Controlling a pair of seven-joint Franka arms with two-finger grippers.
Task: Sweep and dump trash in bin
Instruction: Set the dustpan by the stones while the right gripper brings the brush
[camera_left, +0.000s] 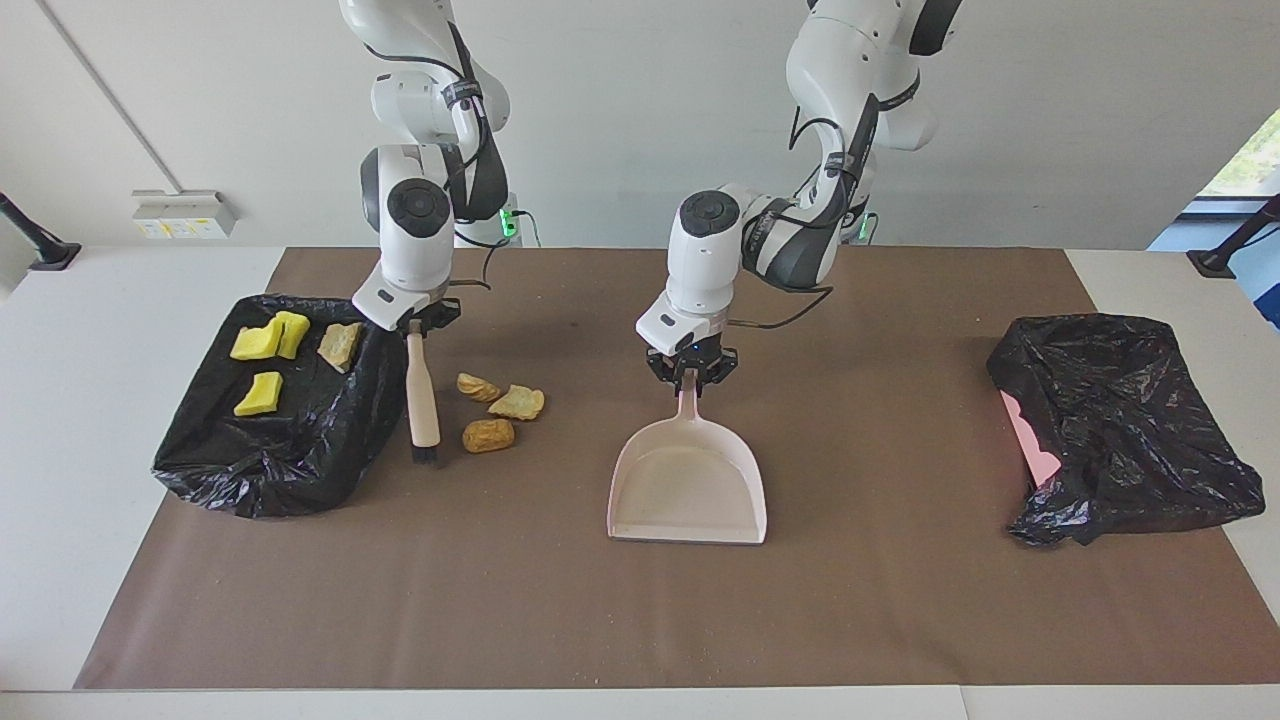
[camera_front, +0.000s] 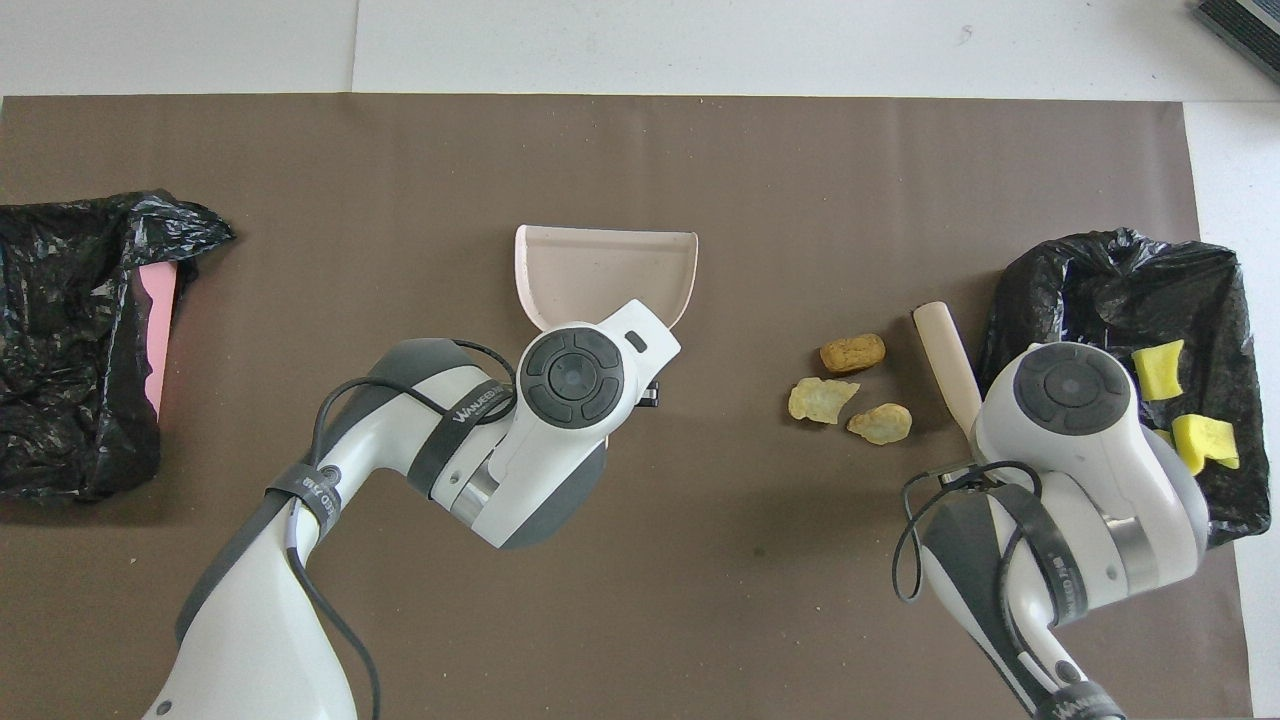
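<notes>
The overhead view hides a good deal: the right arm's wrist covers the nearer part of the black bag (camera_left: 290, 440) at its end of the surface (camera_left: 850, 600) along with some of the trash on it, and the left arm's wrist covers the dustpan's handle, so contact is read from the facing view. With the dustpan (camera_left: 688, 480) at mid-surface as landmark, start at the right arm's end. There the bag carries three yellow foam chunks (camera_left: 258, 342) and one tan piece (camera_left: 341, 344), all resting on its crumpled top. Just beside that bag the right end effector (camera_left: 414, 325) is closed on the top of a brush (camera_left: 424, 400), whose pale handle reaches away from the robots with its dark bristles down at the brown mat. Three more tan pieces (camera_left: 497, 410) lie loose on the mat between the brush and the dustpan, close together, apart from the bristles and well apart from the dustpan. The left end effector (camera_left: 690, 372) is closed around the dustpan's handle; the pan sits flat on the mat, open mouth pointing away from the robots, and holds nothing. Toward the left arm's end, well apart from the dustpan, sits a second black bag (camera_left: 1120, 420) over a pink bin (camera_left: 1030, 440), only a strip of whose pink wall shows.
</notes>
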